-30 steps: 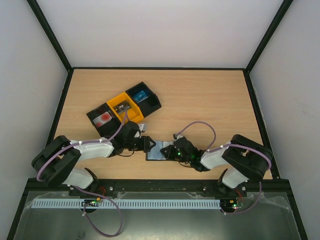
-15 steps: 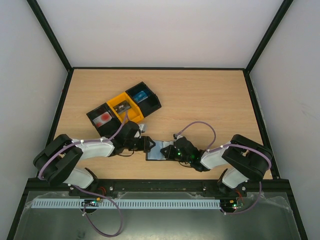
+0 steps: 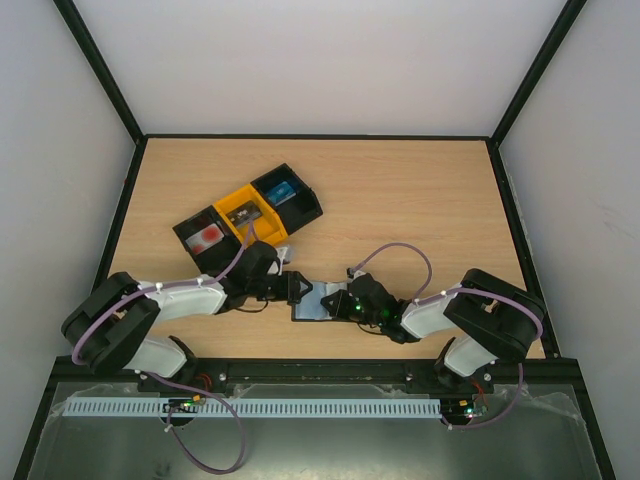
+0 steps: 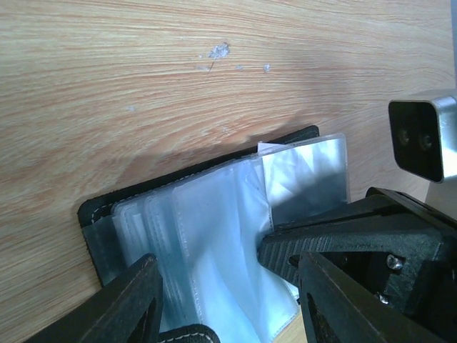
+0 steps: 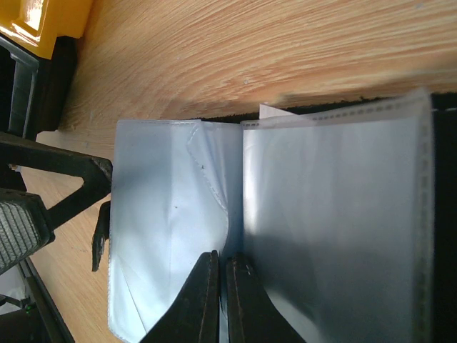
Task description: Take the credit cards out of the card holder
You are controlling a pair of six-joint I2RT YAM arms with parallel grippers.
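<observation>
The card holder point(image 3: 318, 300) lies open on the table between my two grippers, its black cover point(image 4: 96, 214) under a fan of clear sleeves point(image 4: 214, 236). No credit cards show in the sleeves; a white slip point(image 4: 271, 148) peeks out at the far edge. My left gripper point(image 4: 225, 286) stands open, its fingers straddling the sleeves from the left point(image 3: 297, 288). My right gripper point(image 5: 223, 261) is shut, with its tips at the fold between two sleeves point(image 3: 345, 300). I cannot tell whether a sleeve is pinched.
A row of bins stands behind the left gripper: a black one point(image 3: 207, 236) with something red inside, a yellow one point(image 3: 246, 213), and a black one point(image 3: 284, 193) with something blue. The yellow bin's corner point(image 5: 43, 21) shows close to the holder.
The left arm has shifted very slightly. The card holder and the right gripper have not moved.
</observation>
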